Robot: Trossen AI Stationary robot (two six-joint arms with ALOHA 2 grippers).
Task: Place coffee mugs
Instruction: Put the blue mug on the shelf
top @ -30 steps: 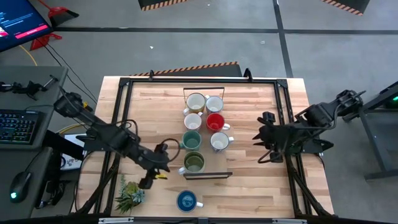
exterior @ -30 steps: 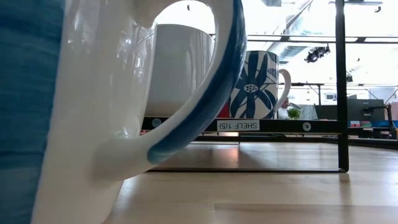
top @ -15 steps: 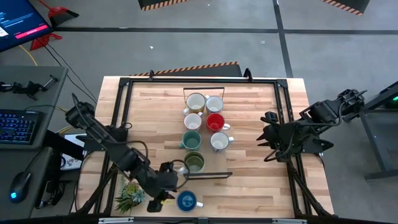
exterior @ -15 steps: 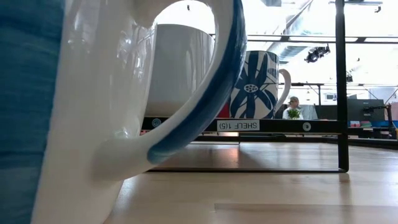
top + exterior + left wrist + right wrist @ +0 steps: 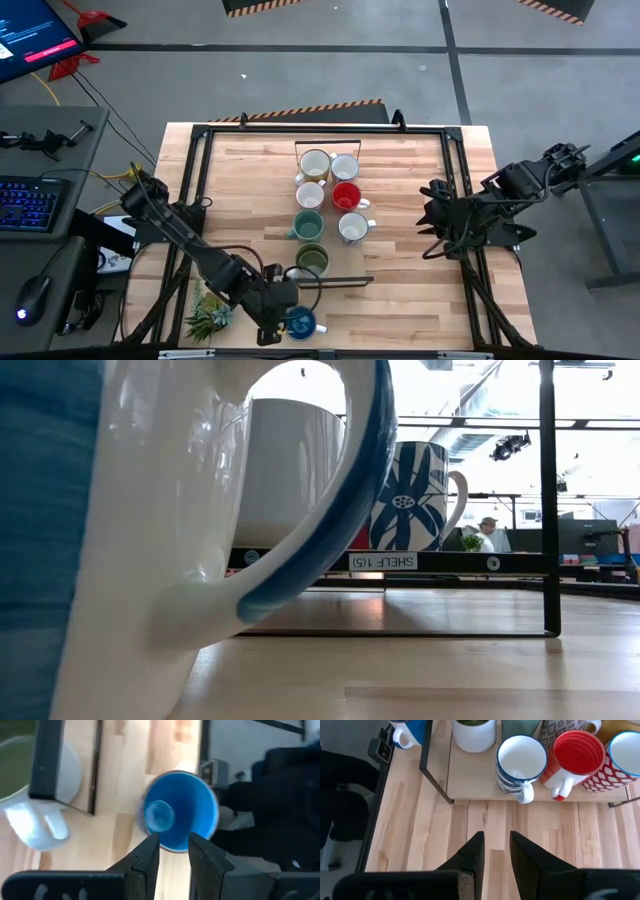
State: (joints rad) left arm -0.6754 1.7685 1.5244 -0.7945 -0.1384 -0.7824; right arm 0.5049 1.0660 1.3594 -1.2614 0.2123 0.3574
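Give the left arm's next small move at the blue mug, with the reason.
Probably ease the left gripper down so its fingers straddle the blue mug's rim, then close. The jaws are narrowly parted above the rim with nothing held, and the mug stands outside the rack.

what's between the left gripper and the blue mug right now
Nothing visible. The left gripper hangs directly over the blue mug near the table's front edge, its fingers above the mug's rim with only open air between. The plant sits off to the side.
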